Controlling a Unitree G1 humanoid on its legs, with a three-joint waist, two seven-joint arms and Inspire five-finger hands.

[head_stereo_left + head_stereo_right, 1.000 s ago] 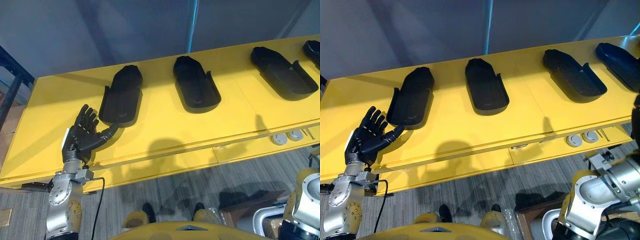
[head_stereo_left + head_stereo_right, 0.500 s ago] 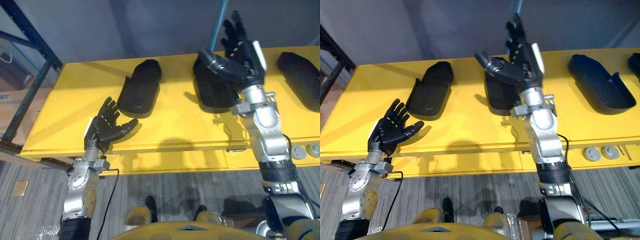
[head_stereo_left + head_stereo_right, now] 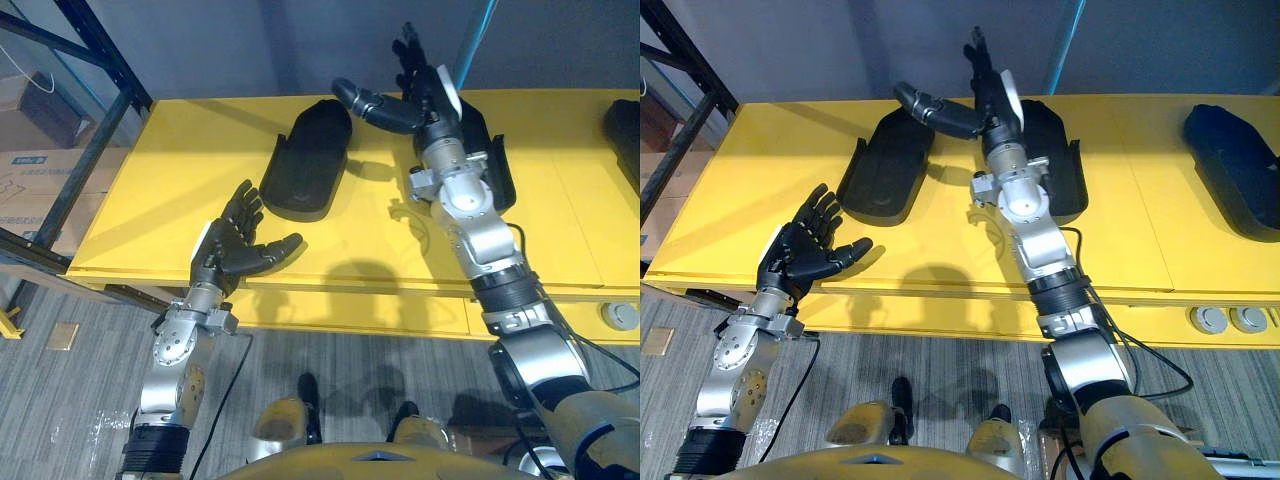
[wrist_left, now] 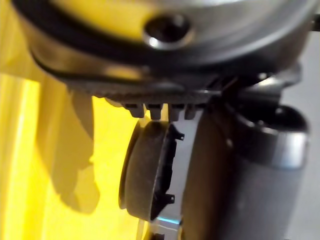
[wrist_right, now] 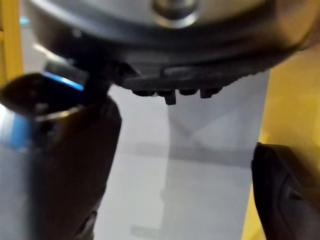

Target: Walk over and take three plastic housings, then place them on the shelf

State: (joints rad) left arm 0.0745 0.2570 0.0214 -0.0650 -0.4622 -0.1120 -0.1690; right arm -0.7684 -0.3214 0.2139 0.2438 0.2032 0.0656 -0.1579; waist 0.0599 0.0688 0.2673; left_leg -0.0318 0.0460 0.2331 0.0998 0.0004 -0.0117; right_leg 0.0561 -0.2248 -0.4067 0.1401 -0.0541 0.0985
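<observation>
**Both hands open at the table, no housing picked up yet**

Nearest the robot, the left hand [image 3: 235, 250] hovers at the front edge of the yellow table [image 3: 180, 150]. Its palm is turned inward and its fingers are spread and relaxed, holding nothing. That looks like a ready pose for receiving a part, not a grip.

Just beyond it lies the left housing [image 3: 308, 160], a long black shell set flat on the table with its length running away from the robot. It is close to the left hand but clear of it.

Further in, the right hand [image 3: 425, 95] is raised above the table with its fingers straight and its thumb stuck out to the side, also empty. It hangs over the far end of the middle housing [image 3: 1055, 160], which lies flat beside the left one. The wide spread of this hand suggests it is moving in to take the left housing from its right side.

A third housing [image 3: 1230, 160] lies well apart at the right edge of the view. The three lie apart from one another, which leaves room for fingers around each.

A dark metal rack [image 3: 90, 90] stands to the left.
</observation>
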